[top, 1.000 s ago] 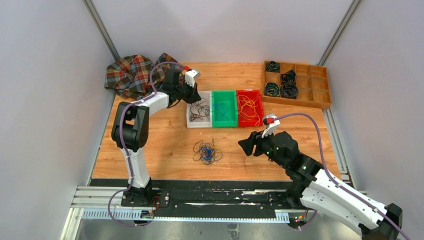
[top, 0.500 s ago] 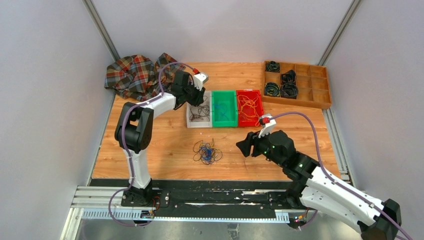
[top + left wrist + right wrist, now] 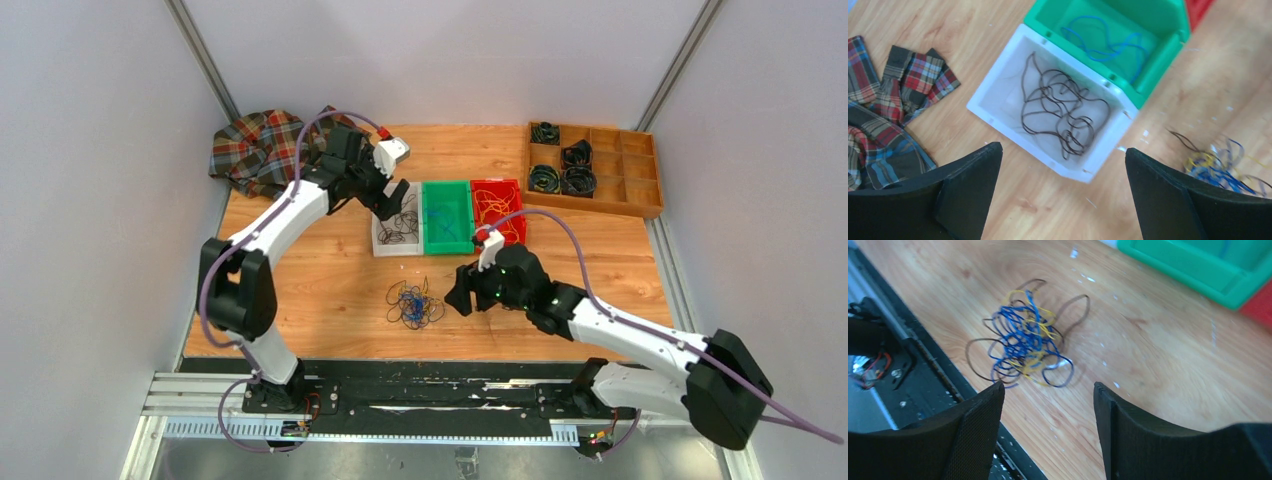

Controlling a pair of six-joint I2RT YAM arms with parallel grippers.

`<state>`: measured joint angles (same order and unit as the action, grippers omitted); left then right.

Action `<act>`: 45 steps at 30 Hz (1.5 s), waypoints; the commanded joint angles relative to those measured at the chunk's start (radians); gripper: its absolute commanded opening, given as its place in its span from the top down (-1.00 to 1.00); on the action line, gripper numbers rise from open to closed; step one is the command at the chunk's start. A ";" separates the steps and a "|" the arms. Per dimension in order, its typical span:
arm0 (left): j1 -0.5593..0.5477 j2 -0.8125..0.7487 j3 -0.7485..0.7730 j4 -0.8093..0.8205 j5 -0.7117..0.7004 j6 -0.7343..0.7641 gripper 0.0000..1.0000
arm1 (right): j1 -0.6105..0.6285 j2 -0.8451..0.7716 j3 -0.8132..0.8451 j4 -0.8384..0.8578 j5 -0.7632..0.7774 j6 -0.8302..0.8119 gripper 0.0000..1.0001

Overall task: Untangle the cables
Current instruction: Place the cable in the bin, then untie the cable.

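right pincer (image 3: 1048,389) moved nearer cables (image 3: 1023,342), left pincer (image 3: 1063,154) now open

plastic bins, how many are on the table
3, side by side in a row at mid-table: the white bin on the left holding dark wires, the green bin in the middle holding a blue wire, the red bin on the right holding orange wires. None seems hidden.

A plaid cloth (image 3: 262,150) lies crumpled at the counter's (image 3: 320,285) far left corner; a wooden tray (image 3: 640,190) of black coiled cords (image 3: 578,181) sits far right.
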<state>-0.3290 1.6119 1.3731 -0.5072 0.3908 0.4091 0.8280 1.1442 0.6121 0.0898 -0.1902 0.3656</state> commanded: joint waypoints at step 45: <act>-0.166 -0.380 -0.076 -0.330 0.478 -0.009 -0.88 | -0.015 -0.121 0.230 0.199 -0.323 0.043 0.99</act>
<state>-0.4637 1.2461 1.2675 -0.8368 0.8455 0.4107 0.8276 1.0161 0.8146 0.2115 -0.4629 0.3592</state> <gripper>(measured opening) 0.957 0.010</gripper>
